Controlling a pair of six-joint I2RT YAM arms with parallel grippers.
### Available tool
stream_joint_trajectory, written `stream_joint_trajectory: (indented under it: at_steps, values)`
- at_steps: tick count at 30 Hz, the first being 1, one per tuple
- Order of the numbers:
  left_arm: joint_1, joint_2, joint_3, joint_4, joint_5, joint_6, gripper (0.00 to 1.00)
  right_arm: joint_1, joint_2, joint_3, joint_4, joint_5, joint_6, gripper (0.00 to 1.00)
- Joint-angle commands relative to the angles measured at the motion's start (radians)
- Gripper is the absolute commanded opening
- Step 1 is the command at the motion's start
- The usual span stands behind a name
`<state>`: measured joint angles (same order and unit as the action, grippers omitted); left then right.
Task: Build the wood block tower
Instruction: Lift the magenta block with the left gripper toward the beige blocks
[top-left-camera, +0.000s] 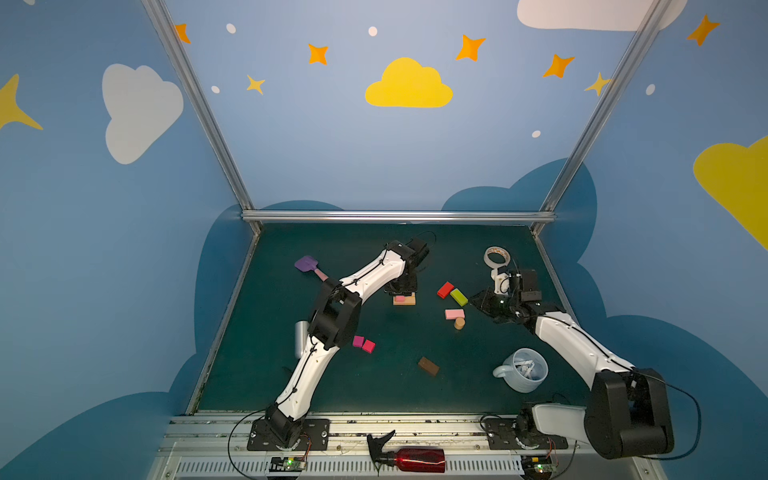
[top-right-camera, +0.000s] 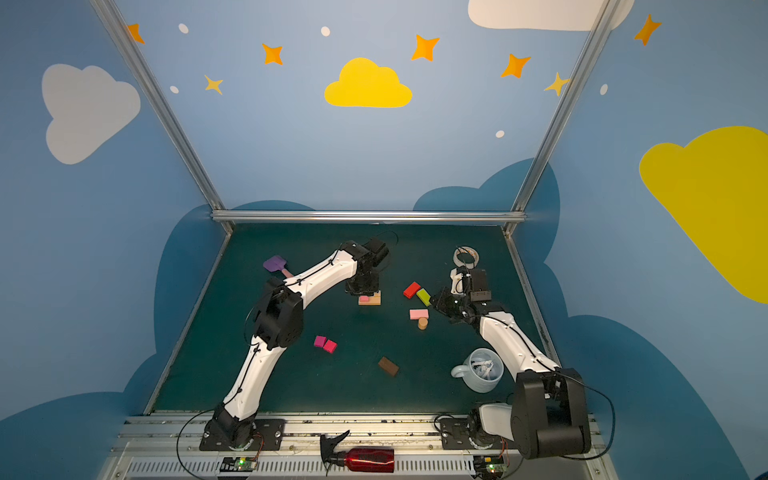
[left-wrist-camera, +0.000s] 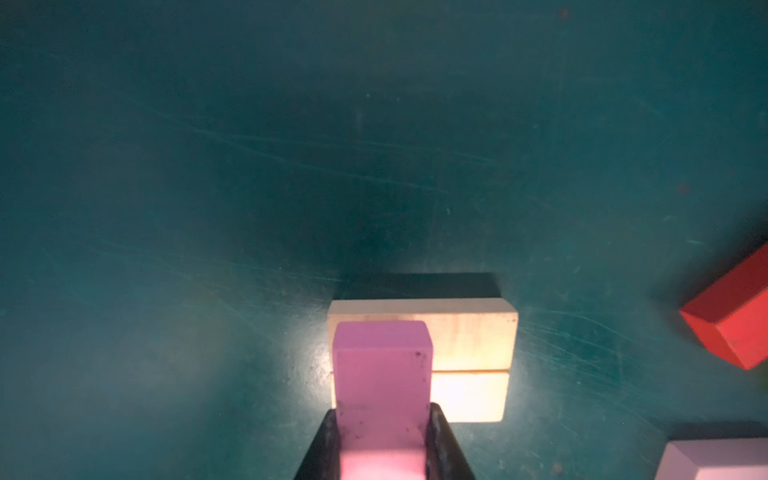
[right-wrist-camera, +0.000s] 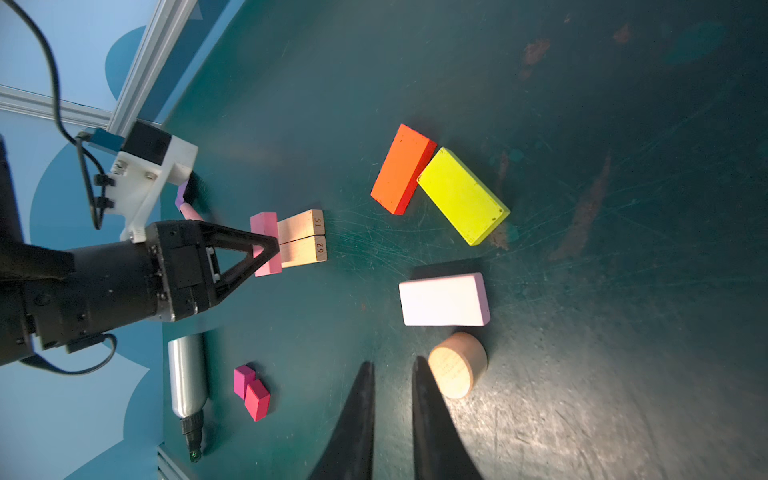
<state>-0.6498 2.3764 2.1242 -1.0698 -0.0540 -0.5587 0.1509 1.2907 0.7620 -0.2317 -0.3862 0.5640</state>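
— Left wrist view: what is in the left gripper (left-wrist-camera: 382, 415)?
— A matte pink block (left-wrist-camera: 382, 374) with rounded edges, clamped between its jaws. It sits over two bare-wood tan bars (left-wrist-camera: 469, 345) lying side by side mid-table (top-left-camera: 374, 395). They touch each other.
— Right wrist view adds?
— Stamped numbers on the bars' ends. The right gripper (right-wrist-camera: 392, 370) is slightly parted and empty, beside a grainy cylinder (right-wrist-camera: 457, 365). Only top views show the brown block (top-left-camera: 428, 366).

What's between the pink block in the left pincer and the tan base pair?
Nothing visible. The left pincer holds the pink block right against the tan base pair; the remaining tan top is bare.
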Motion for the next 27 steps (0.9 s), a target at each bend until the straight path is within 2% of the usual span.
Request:
stream_joint_trajectory:
  at_steps: [1,19,27]
  values:
    - [0.007,0.016,0.021,-0.016,-0.010,-0.008,0.10,-0.003,0.009,-0.013,0.008,-0.009,-0.001,0.17]
    - [0.008,0.033,0.028,-0.010,-0.014,-0.006,0.17,-0.005,0.002,-0.010,0.000,-0.009,-0.005,0.17]
    - [0.011,0.034,0.029,-0.013,-0.014,-0.009,0.23,-0.004,-0.001,-0.011,-0.001,-0.008,-0.004,0.18]
